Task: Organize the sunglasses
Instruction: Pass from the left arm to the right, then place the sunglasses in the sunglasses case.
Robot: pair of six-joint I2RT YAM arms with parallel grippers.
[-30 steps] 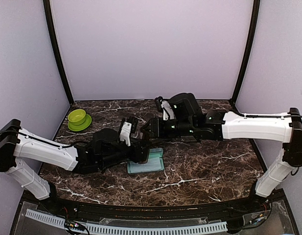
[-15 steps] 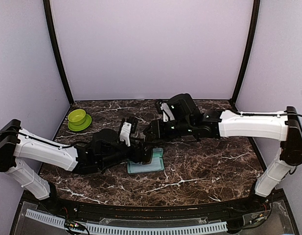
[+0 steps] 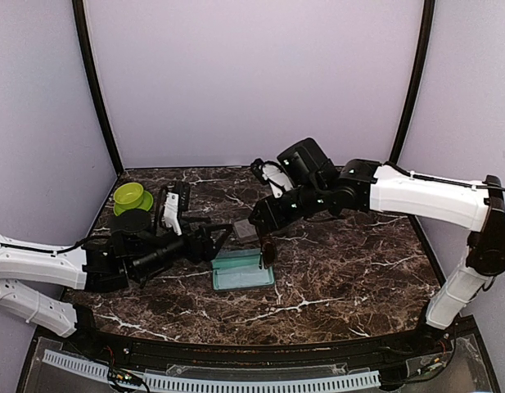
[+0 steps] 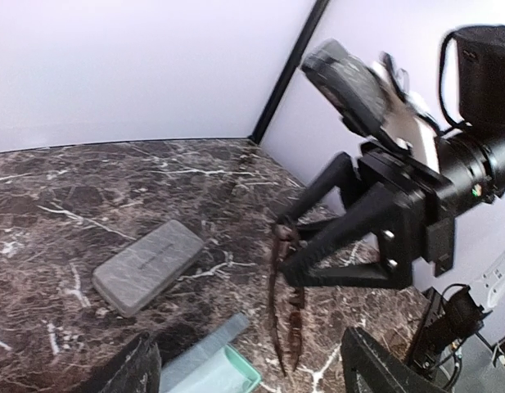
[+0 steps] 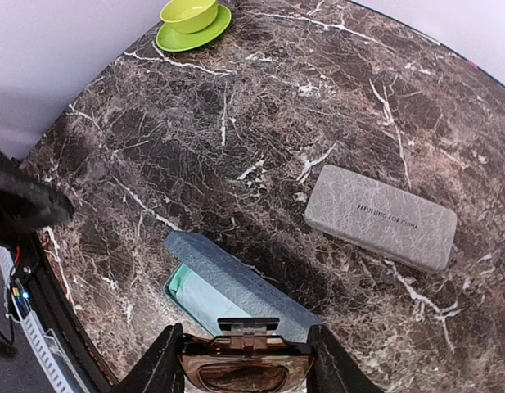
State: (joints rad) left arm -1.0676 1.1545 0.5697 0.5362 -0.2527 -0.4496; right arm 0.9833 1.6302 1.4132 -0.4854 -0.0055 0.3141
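**Right Pincer Holds Brown Sunglasses by Open Case**

The right gripper (image 3: 265, 236) is clamped on a slim pair of dark brown-framed sunglasses (image 4: 283, 319). They hang below its fingertips in the air, clear of the dark, white-veined marble table (image 3: 350, 270). The pair hangs by the far right corner of a rectangular blue-grey case (image 3: 240, 278), which lies open near mid-table with its pale teal lining showing. Whether the glasses are directly over the case or just beside it cannot be told.

The left gripper (image 3: 219, 240) hovers high above the case's far left corner, its jaws spread wide and holding nothing. It points toward the sunglasses with a gap between them.

A closed rectangular grey textured case (image 5: 381, 217) lies flat behind the open one, with a strip of bare marble between the two. A lime-green bowl on a matching saucer (image 3: 131, 198) sits near the far left corner, well apart from both cases.

Bare marble runs to the right of the open case and along the table's near edge. The right arm reaches in above the far right part of the table.
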